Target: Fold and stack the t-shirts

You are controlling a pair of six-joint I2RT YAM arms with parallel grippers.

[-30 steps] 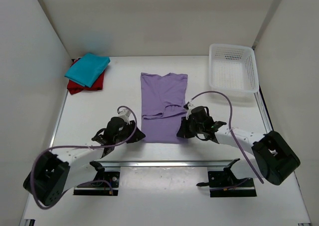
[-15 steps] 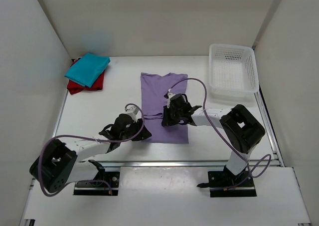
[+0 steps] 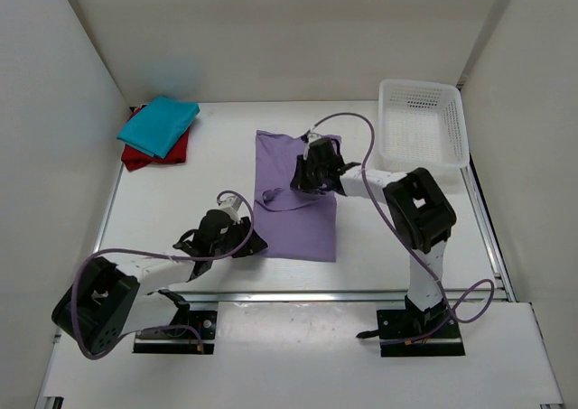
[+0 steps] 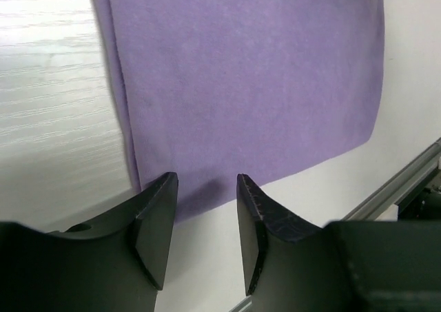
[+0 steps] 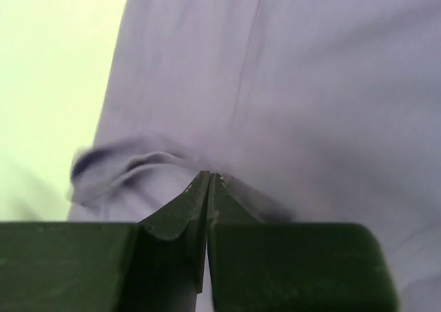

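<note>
One lavender shirt [image 3: 298,224] is laid mid bench [image 3: 172,201], its cloth pinched in the tightly closed right pincer [image 5: 209,178]. The partly spread left pincer [image 4: 207,191] is held at the near hem. The pinch point is blurred.

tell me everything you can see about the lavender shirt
The lavender shirt is plain, soft-looking cloth lying on the table, folded to a narrow panel with a fold edge across its middle and its far part rumpled. The right end effector is shut on a puckered fold near the middle, apparently pinching it. The left end effector, open, sits at its near-left corner without gripping it.
</note>
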